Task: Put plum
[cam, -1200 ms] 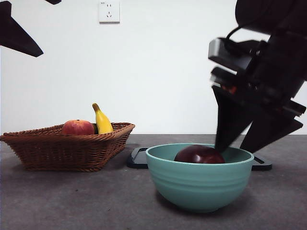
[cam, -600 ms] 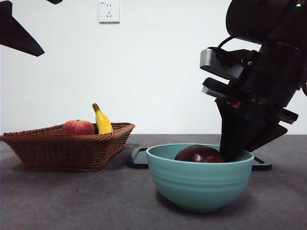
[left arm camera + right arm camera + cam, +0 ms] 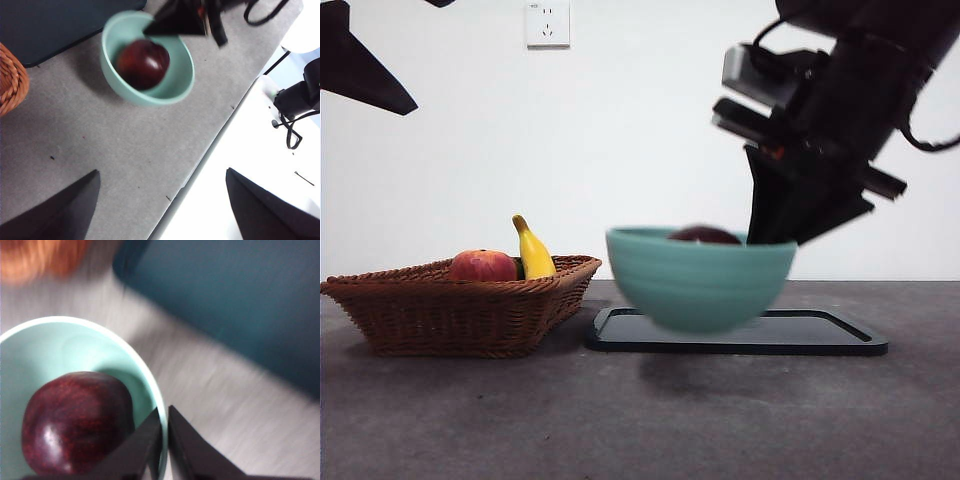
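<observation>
**Bowl and plum lifted off the tabletop**

Half a second ago the teal bowl (image 3: 700, 277) stood on the tabletop (image 3: 470, 420) in front of the black tray (image 3: 735, 333); now we see it in the air, its base above the tray's near edge, its outline smeared by motion and only a shadow left on the grey surface. It has also shifted toward the wicker basket (image 3: 460, 305). The plum (image 3: 77, 422) rides inside the bowl, dark and glossy, resting against the wall nearest the grasp; in the front view only its crown peeks over the rim.

We judge that the plum is being carried with its bowl, probably to the tray, and that the setting-down is not yet done.

The right end effector (image 3: 165, 440) pinches the bowl's rim, one jaw inside beside the plum and one outside, pressed nearly together on the thin wall. Its arm reaches down steeply from the upper side of the front view, tilted toward the bowl.

The left end effector (image 3: 160, 205) waits high above the tabletop, jaws spread wide and holding nothing. The basket holds a red-orange fruit (image 3: 482, 266) and a banana (image 3: 533, 252).
</observation>
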Tool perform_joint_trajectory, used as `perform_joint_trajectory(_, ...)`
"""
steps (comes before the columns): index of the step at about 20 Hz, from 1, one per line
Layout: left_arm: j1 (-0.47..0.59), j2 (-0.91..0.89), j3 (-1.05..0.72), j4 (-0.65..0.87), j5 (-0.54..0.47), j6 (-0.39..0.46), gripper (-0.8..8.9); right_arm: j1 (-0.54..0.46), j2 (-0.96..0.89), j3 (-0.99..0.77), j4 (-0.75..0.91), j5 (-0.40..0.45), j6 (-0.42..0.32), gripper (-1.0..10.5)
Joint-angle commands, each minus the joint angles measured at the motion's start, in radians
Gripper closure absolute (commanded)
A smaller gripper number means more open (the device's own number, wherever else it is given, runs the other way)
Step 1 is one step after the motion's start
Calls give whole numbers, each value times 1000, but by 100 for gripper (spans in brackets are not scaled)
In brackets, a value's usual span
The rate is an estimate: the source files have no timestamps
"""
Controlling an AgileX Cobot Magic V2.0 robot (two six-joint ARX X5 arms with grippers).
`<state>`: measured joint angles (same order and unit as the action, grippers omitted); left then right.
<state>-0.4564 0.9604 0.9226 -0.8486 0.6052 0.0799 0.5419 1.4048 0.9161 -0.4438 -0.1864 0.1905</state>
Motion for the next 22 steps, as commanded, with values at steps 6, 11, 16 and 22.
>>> perform_joint_trajectory(6, -6, 6, 10, 7, 5, 10, 411, -153, 150, 240, -36, 2, -24, 940)
perform_joint_trajectory(11, -6, 6, 10, 6, 5, 14, 411, -214, 346, 412, -48, 0, -42, 940)
perform_joint_trajectory(16, -6, 6, 10, 5, 5, 14, 411, -218, 449, 433, -1, 3, -43, 940)
perform_joint_trajectory(22, -6, 6, 10, 2, 5, 13, 411, -218, 498, 433, 10, 5, -49, 940)
